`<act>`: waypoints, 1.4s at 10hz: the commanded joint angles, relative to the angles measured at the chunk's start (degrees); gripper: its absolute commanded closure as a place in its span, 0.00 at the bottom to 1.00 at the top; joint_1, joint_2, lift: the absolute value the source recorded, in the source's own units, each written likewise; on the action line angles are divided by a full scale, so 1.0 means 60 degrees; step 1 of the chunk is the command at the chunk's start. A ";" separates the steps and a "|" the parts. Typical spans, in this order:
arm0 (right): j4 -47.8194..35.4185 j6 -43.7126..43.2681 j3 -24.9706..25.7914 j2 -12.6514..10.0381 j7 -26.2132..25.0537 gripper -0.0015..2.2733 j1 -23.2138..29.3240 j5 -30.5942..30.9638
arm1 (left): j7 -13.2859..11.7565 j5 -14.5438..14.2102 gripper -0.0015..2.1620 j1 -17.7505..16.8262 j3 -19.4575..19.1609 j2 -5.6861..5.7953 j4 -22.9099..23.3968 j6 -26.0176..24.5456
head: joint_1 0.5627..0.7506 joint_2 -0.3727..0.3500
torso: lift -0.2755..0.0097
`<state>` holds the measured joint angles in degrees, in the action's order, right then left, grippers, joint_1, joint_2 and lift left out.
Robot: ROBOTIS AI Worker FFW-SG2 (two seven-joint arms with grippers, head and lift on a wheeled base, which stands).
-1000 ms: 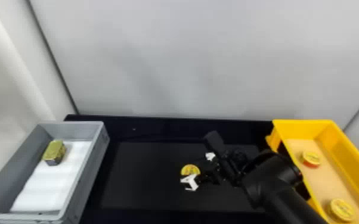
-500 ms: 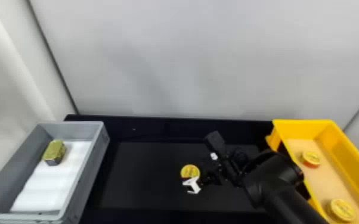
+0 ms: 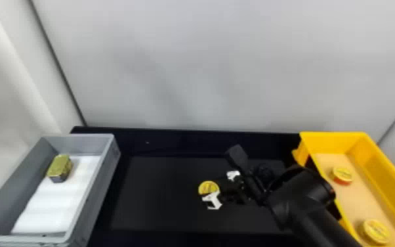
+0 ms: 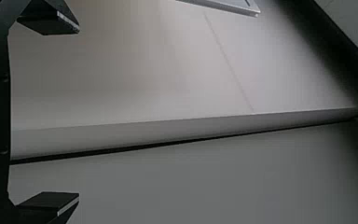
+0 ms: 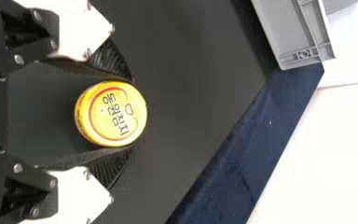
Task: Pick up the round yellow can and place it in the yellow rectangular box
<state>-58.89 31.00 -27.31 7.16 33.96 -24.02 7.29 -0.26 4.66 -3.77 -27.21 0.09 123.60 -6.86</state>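
Here, right gripper (image 3: pixel 216 186) clasps round yellow can (image 3: pixel 208 187), lid (image 5: pixel 116 115) dark-lettered; left gripper (image 4: pixel 79 113) wide.

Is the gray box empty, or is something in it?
The gray box isn't empty: a gold-topped tin rests on white padding inside.

Three round yellow cans (image 3: pixel 208 187), one yellow rectangular box (image 3: pixel 333 142), one grey box (image 3: pixel 83 144), one likely metal tin (image 3: pixel 59 166)

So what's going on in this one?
The right gripper has its fingers closed in on both sides of the round yellow can, which appears to rest on the dark table. It is not yet in the yellow box, where two yellow-topped cans lie. The left gripper is open and empty.
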 commanded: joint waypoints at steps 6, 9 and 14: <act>-0.0468 0.0315 0.0126 0.0008 -0.0369 0.32 0.0312 0.0002 | 0.0014 -0.0001 0.01 0.0028 -0.0037 -0.0039 0.0025 0.0000 | 0.65 0.53 | 0.77; -0.1274 0.0461 0.0360 0.0111 -0.0339 0.32 0.0487 -0.0042 | 0.0014 -0.0001 0.01 0.0057 -0.0052 -0.0039 0.0011 -0.0015 | 0.65 0.53 | 0.77; -0.3808 0.0945 0.0682 0.0389 -0.0574 0.32 0.0473 -0.0321 | 0.0000 0.0014 0.01 0.0057 -0.0037 -0.0039 0.0025 -0.0074 | 0.65 0.53 | 0.77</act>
<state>-76.97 35.58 -24.25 9.10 30.97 -20.99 5.64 -0.21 4.72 -3.45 -27.37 0.09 123.70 -7.28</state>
